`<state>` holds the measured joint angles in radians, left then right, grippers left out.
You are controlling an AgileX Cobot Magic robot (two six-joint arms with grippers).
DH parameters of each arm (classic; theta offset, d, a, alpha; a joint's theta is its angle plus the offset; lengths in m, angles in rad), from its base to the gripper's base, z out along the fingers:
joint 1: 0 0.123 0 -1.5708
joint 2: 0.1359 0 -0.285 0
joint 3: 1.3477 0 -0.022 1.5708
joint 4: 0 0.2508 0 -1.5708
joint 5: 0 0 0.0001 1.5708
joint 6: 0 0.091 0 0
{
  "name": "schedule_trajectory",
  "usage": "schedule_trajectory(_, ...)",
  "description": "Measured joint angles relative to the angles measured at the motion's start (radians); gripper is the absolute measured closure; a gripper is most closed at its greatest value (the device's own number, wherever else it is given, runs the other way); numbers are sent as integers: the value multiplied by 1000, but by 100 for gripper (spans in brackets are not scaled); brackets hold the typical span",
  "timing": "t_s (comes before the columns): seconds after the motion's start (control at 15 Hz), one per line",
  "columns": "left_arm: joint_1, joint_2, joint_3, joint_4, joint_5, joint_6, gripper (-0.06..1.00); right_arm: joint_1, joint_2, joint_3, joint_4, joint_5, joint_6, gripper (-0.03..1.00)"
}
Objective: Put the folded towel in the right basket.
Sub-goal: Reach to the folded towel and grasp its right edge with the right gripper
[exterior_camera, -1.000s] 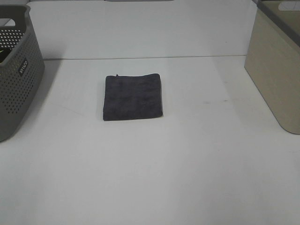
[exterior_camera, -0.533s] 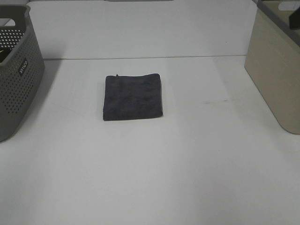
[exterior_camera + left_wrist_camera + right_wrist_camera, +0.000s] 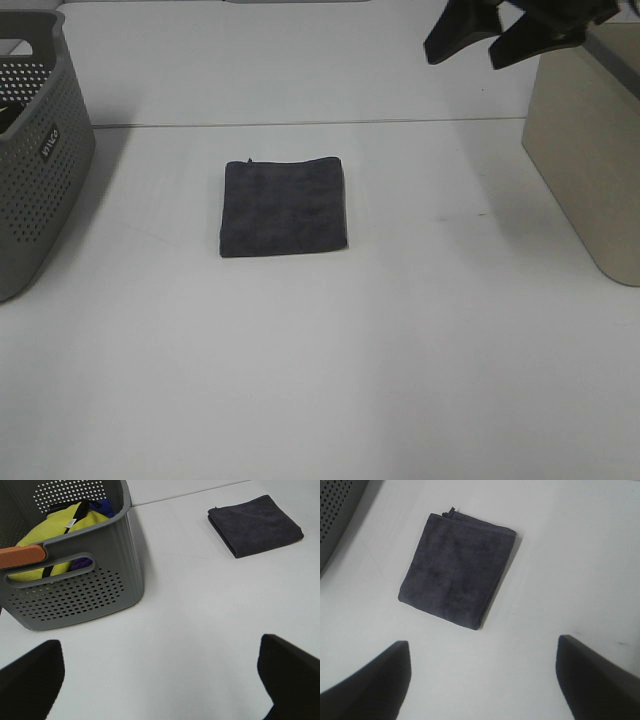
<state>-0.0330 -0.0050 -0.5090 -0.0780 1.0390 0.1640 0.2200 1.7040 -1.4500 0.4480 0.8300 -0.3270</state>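
A folded dark grey towel [image 3: 284,206] lies flat on the white table, left of the middle. It also shows in the left wrist view [image 3: 255,525] and the right wrist view [image 3: 456,569]. The right basket [image 3: 590,140] is beige and stands at the right edge. My right gripper [image 3: 478,40] is open and empty, high up at the top right, next to the beige basket and well away from the towel. My left gripper [image 3: 160,680] is open and empty, out of the high view, near the grey basket.
A grey perforated basket [image 3: 35,150] stands at the left edge; the left wrist view shows yellow and blue cloth [image 3: 60,525] inside it. The white table [image 3: 330,370] stretches to the front.
My right gripper has come into the high view at the top right, next to the beige basket. The towel has not moved.
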Motion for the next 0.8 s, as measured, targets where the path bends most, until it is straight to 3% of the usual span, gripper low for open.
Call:
schedule_trajectory(0.13,0,0,0,0,0,0,-4,13,170,-118,70,48,8,23)
schedule_trajectory(0.47,0,0,0,0,0,0,-4,13,440,-304,136,221,8,23)
schedule_trajectory(0.8,0,0,0,0,0,0,-4,13,618,-413,262,233,8,23)
